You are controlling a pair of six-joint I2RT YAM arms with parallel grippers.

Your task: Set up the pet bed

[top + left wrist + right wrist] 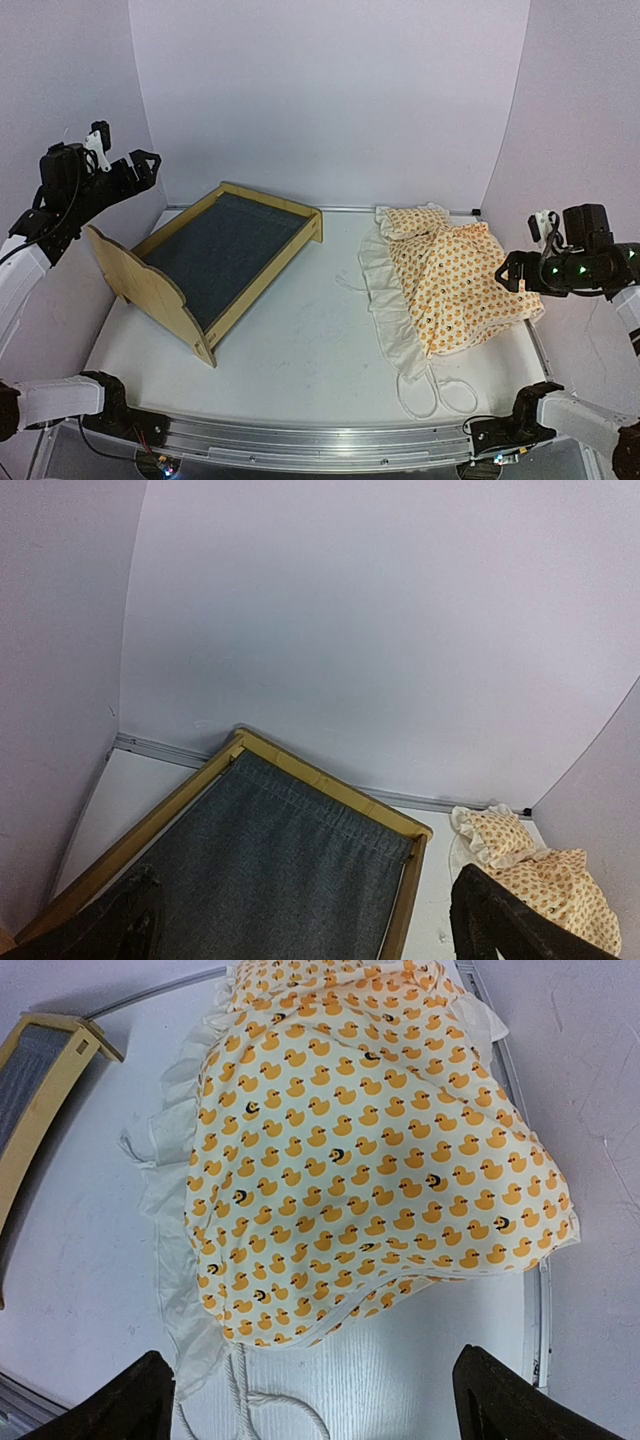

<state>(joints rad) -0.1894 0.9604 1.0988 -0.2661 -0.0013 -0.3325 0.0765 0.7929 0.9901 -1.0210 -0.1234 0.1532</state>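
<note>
The pet bed [225, 255], a light plywood frame with a dark grey base, stands angled on the left of the table, its scalloped headboard [140, 285] nearest me. My left gripper [140, 165] hangs open high above the bed's left side; the left wrist view shows the grey base [270, 860] below the spread fingers [490, 925]. The duck-print bedding [455, 285] with a white ruffle lies in a heap on the right. My right gripper [510, 272] hovers open above the bedding's near right edge [370, 1160], holding nothing. A corner of the bed frame [40, 1090] shows at the left of the right wrist view.
A small matching pillow [410, 220] lies at the far end of the bedding. White tie cords [435, 390] trail from the bedding toward the table's front rail [320, 440]. Pale walls close in the back and both sides.
</note>
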